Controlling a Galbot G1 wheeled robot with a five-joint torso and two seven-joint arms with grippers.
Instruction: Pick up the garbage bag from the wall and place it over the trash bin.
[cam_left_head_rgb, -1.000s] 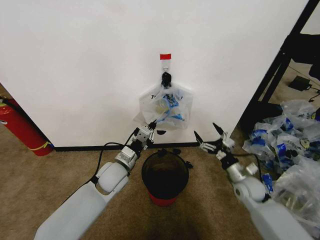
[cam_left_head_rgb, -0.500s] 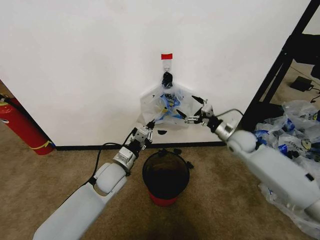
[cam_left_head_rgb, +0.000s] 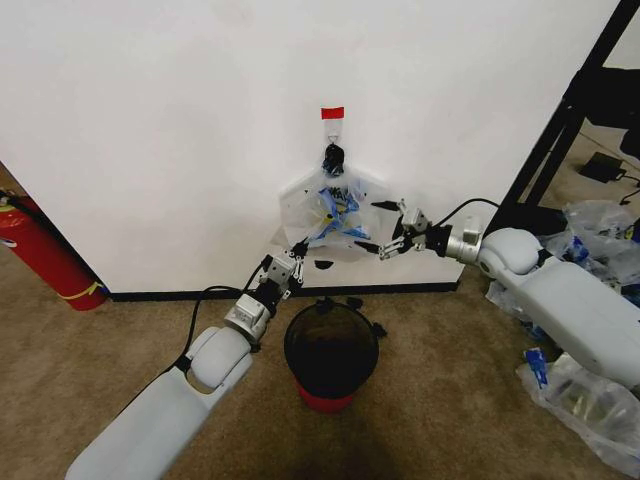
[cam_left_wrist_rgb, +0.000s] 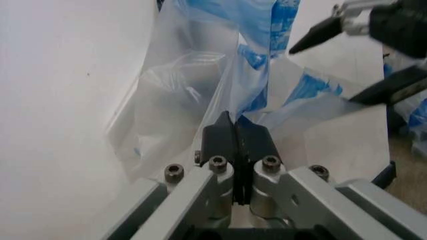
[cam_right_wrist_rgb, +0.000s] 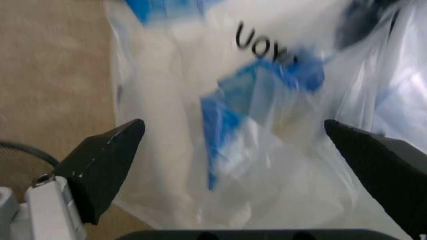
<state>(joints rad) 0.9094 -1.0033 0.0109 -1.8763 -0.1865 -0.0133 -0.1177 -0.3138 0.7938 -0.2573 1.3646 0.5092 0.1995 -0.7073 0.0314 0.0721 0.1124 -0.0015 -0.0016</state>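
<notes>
Hanging limp from a hook on the white wall (cam_left_head_rgb: 150, 130) above the red trash bin (cam_left_head_rgb: 330, 352), garbage bag (cam_left_head_rgb: 335, 210) pinched at its lower corner by left gripper (cam_left_head_rgb: 296, 257), right gripper (cam_left_head_rgb: 385, 228) spread wide beside it; likely light, slippery, best gathered at an edge.

**Lighting and Image Quality**

Illumination is bright and even – the wall (cam_left_head_rgb: 150, 120) reads near-white with mild glare. A soft shadow lies on the carpet (cam_left_head_rgb: 80, 350) beside the trash bin (cam_left_head_rgb: 330, 350). Close range blurs the garbage bag (cam_right_wrist_rgb: 267, 125) – printed lettering smears.
</notes>
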